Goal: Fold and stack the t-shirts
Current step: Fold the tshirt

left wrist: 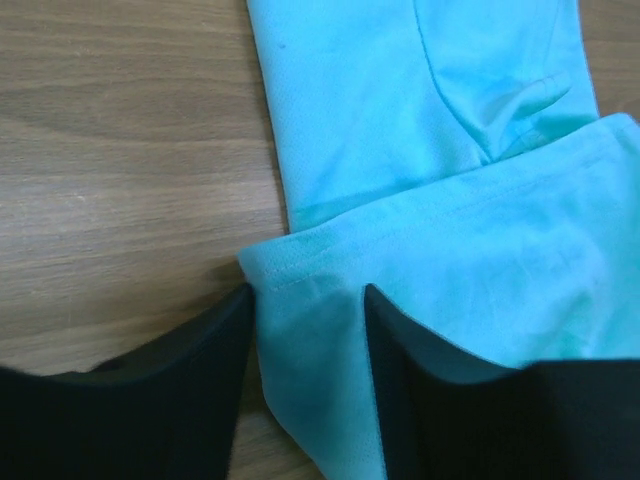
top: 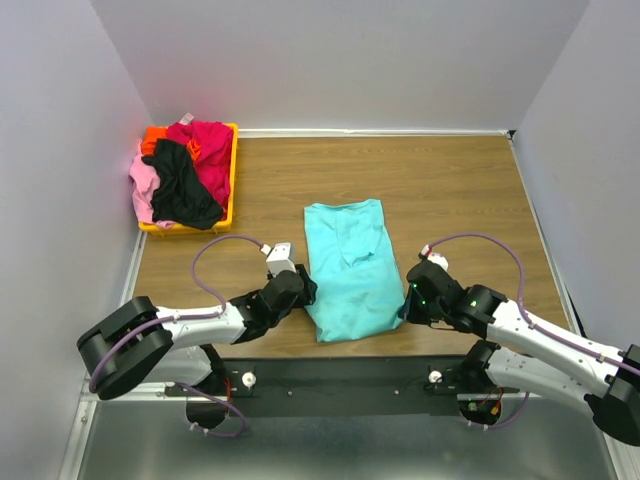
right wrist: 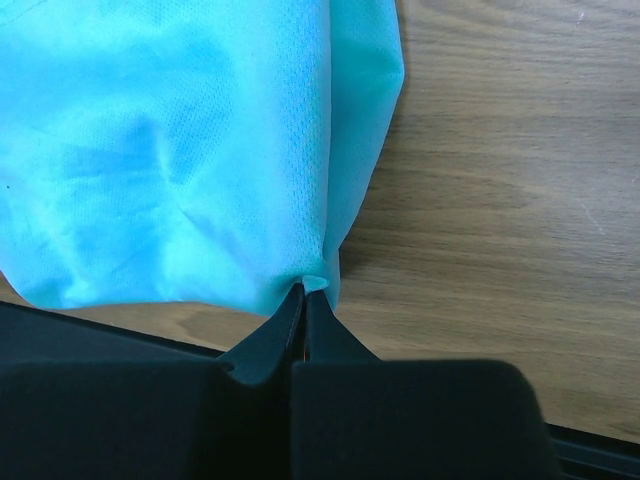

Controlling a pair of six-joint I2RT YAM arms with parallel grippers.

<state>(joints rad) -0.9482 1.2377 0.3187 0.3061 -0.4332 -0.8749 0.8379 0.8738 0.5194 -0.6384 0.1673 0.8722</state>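
The turquoise cotton t-shirt [top: 350, 265] lies flat on the brown wooden bench [top: 460, 190], in the lower middle of the top view, folded into a long narrow panel. Its long axis runs up and down the frame, almost straight, a little broader at the lower end. That lower end sits between my two claws.

My left claw [top: 308, 290] is at the shirt's left edge. In the left wrist view it [left wrist: 308, 300] stands partly open, one finger over bare wood and the other over the cloth, with the stitched hem corner lying in the gap between them. It grips nothing.

My right claw [top: 408, 305] is at the lower right edge. In the right wrist view it [right wrist: 304, 300] is closed tight, the fingertips pinching a small bit of the turquoise edge where the folded layers meet; the shirt spreads away toward the upper left of that frame.

In the upper left of the top view, well apart, a yellow-orange plastic bin [top: 233, 175] holds a heap of other shirts: the magenta-red t-shirt [top: 208, 150], the black t-shirt [top: 180, 185], the pink t-shirt [top: 142, 185] and the orange t-shirt [top: 155, 135].
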